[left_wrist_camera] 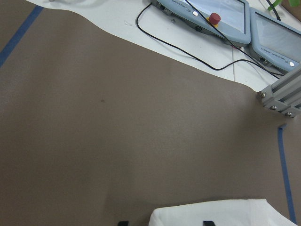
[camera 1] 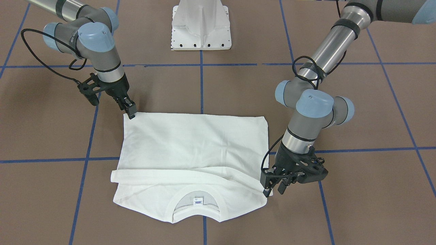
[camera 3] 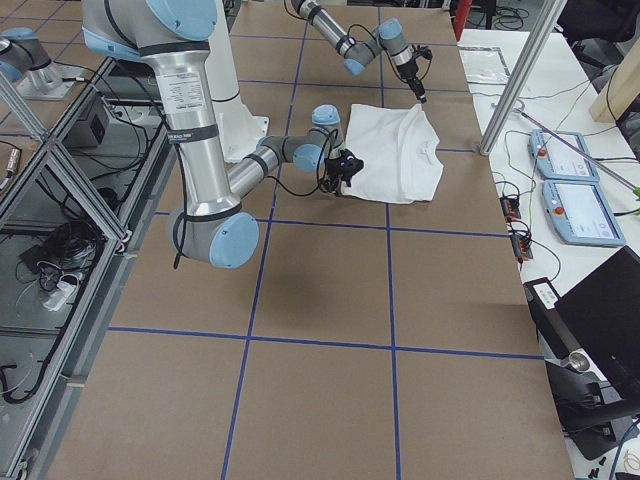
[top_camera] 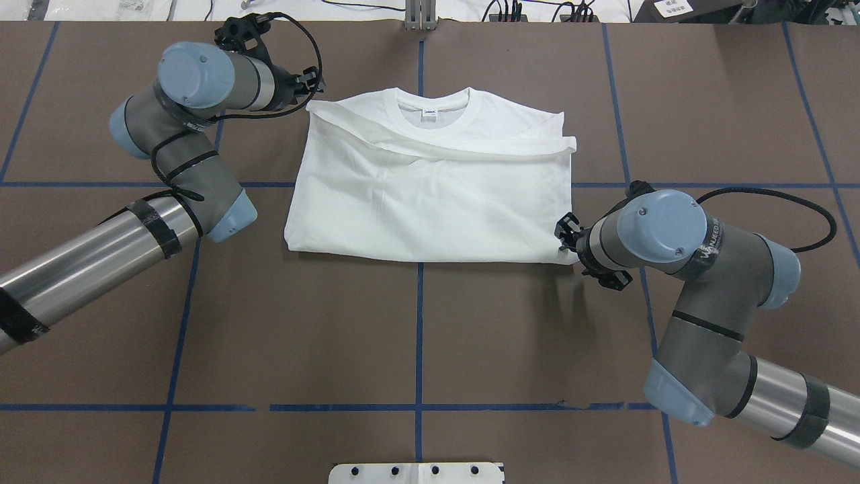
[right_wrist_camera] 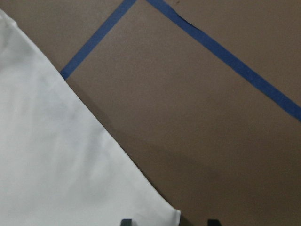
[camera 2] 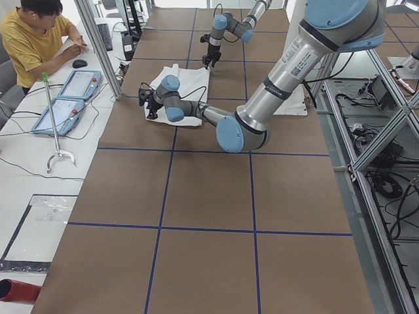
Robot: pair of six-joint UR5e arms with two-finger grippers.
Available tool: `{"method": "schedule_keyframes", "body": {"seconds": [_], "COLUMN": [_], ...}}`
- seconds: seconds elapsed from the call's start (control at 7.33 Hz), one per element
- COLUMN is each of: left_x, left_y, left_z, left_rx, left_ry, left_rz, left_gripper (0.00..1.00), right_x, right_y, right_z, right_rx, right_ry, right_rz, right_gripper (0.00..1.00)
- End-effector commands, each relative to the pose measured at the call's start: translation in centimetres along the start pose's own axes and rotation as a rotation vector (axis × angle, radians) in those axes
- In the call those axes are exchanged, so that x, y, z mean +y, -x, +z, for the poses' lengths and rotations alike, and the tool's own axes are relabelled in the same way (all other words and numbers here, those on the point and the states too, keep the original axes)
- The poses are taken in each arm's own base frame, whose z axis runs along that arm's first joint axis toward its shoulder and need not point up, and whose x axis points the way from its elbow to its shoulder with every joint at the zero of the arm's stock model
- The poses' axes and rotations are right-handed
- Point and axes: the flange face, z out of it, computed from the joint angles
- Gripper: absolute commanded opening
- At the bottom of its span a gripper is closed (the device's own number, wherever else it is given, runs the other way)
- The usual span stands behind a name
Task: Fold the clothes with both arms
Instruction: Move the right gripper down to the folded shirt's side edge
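The white T-shirt (top_camera: 430, 195) lies flat on the brown table, its lower part folded up across its chest and the neck with its label (camera 1: 198, 201) on the side away from the robot. My left gripper (top_camera: 310, 87) is at the shirt's shoulder corner. In the left wrist view its fingertips (left_wrist_camera: 123, 222) stand apart with the cloth edge (left_wrist_camera: 211, 212) between them, so it is open. My right gripper (camera 1: 131, 114) is at the folded corner on the robot's side. It is open too, with the shirt corner (right_wrist_camera: 70, 155) between its fingertips (right_wrist_camera: 212, 221).
A white pedestal base (camera 1: 201, 27) stands on the robot's side of the table. Blue tape lines (top_camera: 420, 336) cross the brown surface. Beyond the far edge is a side table with teach pendants (left_wrist_camera: 221, 14), an aluminium post (left_wrist_camera: 282, 96) and a seated person (camera 2: 36, 36).
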Motion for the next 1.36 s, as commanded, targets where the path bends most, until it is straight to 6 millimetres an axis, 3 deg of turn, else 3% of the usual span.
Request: {"method": "schedule_keyframes", "body": {"seconds": [0.0,0.14,0.27,0.68,0.96,1.23], "left_x": [0.0,0.0,0.0,0.0,0.0,0.1], "left_y": [0.0,-0.1,-0.1,-0.3,-0.2,0.0], "left_z": [-0.1,-0.1,-0.1,-0.3,-0.4,-0.4], "left_rx": [0.002,0.003,0.002,0.008,0.008,0.008], "left_ry": [0.0,0.0,0.0,-0.001,-0.001,-0.001], "left_rz": [0.0,0.001,0.0,0.0,0.001,0.001], "left_gripper": [0.61,0.61,0.61,0.61,0.61,0.61], "right_x": [-0.3,0.0,0.2,0.3,0.6,-0.3], "right_y": [-0.3,-0.1,0.2,0.3,0.4,-2.5], "right_z": [0.4,0.3,0.2,-0.2,-2.6,-5.1], "right_rx": [0.001,-0.004,-0.009,-0.013,-0.044,-0.04], "right_ry": [-0.019,-0.02,-0.014,-0.006,0.016,0.035], "right_rz": [0.049,0.056,0.093,0.086,0.086,0.088], "right_gripper": [0.59,0.41,0.0,0.0,0.0,0.0]}}
